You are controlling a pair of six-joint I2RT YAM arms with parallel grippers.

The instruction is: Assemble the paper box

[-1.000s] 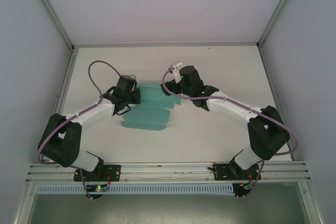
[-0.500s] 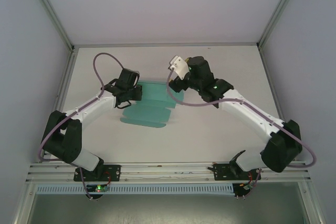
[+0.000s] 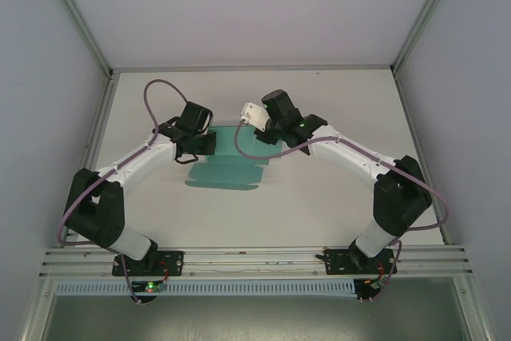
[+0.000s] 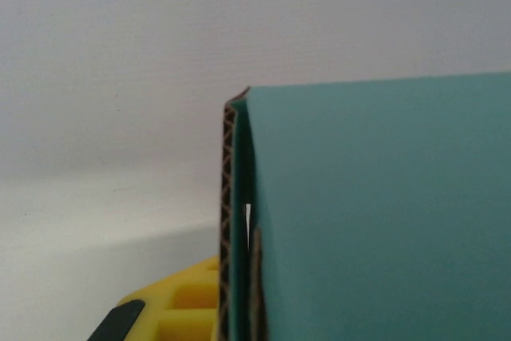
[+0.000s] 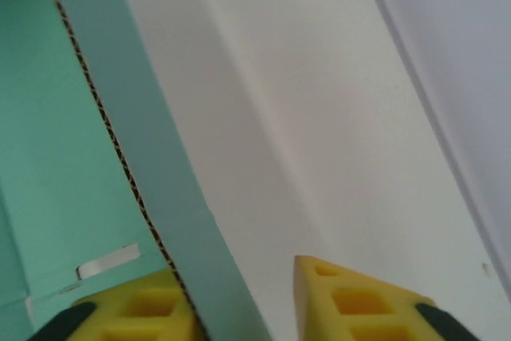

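The paper box (image 3: pixel 227 169) is a teal-green corrugated card sheet lying mid-table, its back flaps raised. My left gripper (image 3: pixel 200 143) is at its back left edge. In the left wrist view a raised teal panel (image 4: pixel 375 213) stands hard against one yellow finger (image 4: pixel 172 309); the other finger is hidden behind the card. My right gripper (image 3: pixel 270 135) is at the back right edge. It is open (image 5: pixel 247 309), with an upright flap (image 5: pixel 152 157) between its fingers. That flap touches the left pad (image 5: pixel 132 313) and stands apart from the right one.
The white table (image 3: pixel 319 189) is walled by grey panels and a metal frame (image 3: pixel 96 125). Purple cables loop over both arms. The rail (image 3: pixel 255 259) with the arm bases runs along the near edge.
My right arm has turned its wrist at the sheet's back right flap. The left gripper has stayed at the back left edge, and the sheet has barely shifted.
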